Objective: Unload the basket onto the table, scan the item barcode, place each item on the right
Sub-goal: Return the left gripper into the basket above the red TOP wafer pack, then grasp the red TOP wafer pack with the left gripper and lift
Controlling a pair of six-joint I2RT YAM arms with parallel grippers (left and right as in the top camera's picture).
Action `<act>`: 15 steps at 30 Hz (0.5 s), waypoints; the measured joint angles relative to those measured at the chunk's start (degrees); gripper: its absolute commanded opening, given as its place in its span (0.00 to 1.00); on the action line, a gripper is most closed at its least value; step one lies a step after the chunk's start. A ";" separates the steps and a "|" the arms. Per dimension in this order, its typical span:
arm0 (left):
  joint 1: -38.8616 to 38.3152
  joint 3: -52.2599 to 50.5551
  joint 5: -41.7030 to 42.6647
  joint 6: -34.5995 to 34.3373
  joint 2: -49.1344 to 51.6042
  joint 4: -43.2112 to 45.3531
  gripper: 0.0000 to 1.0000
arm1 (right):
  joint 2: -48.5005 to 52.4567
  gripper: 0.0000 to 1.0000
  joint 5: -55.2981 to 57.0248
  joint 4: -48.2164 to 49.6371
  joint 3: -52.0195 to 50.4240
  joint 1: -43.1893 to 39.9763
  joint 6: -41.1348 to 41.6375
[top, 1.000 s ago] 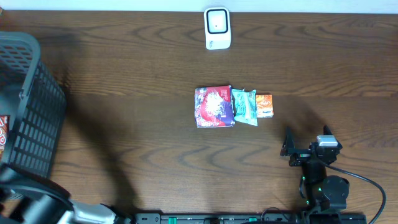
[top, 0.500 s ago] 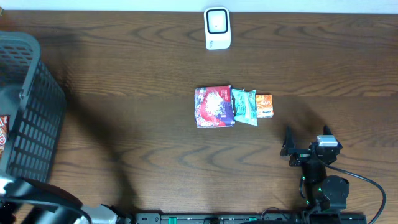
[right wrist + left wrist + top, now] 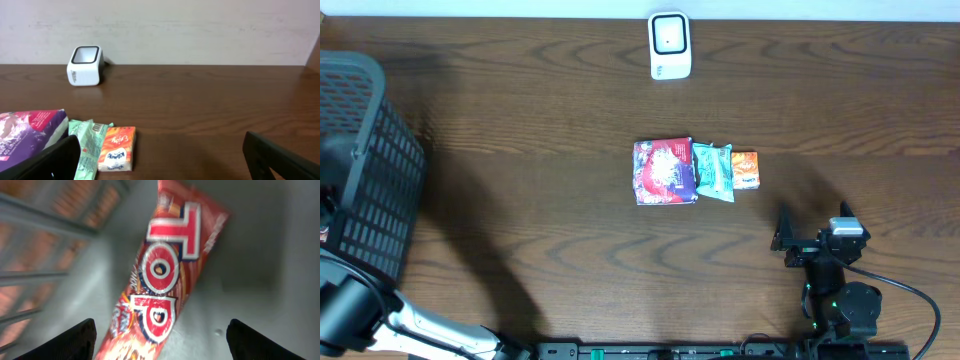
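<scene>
In the left wrist view a red snack packet (image 3: 165, 270) with big "TOP" letters lies slanted on the grey floor of the basket (image 3: 45, 225), blurred. My left gripper (image 3: 160, 340) is open, its two black fingers standing wide on either side of the packet's lower end without touching it. The white barcode scanner (image 3: 669, 45) stands at the table's far edge. My right gripper (image 3: 813, 215) rests open at the front right, holding nothing.
The dark mesh basket (image 3: 370, 170) fills the left side. A red-purple bag (image 3: 664, 172), a green packet (image 3: 712, 170) and an orange tissue pack (image 3: 745, 169) lie in a row mid-table. The right wrist view shows the scanner (image 3: 85, 59) and tissue pack (image 3: 117, 148).
My left arm has shifted at the lower left beside the basket, and its jaws have gone from shut to open. The right arm and the mid-table items have not moved.
</scene>
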 measured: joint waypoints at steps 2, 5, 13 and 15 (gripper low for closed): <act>0.00 -0.02 -0.94 0.61 1.84 0.07 0.82 | 0.00 0.99 -0.02 0.00 0.00 0.00 0.00; 0.07 -0.04 -1.07 0.94 3.48 0.13 0.79 | 0.00 0.99 -0.02 0.00 0.00 0.00 0.00; 0.09 -0.04 -0.31 0.98 3.74 0.37 0.07 | 0.00 0.99 0.00 0.00 0.00 0.00 0.00; 0.09 -0.04 0.11 0.90 3.76 0.46 0.07 | 0.00 0.99 0.00 0.00 0.00 0.00 0.00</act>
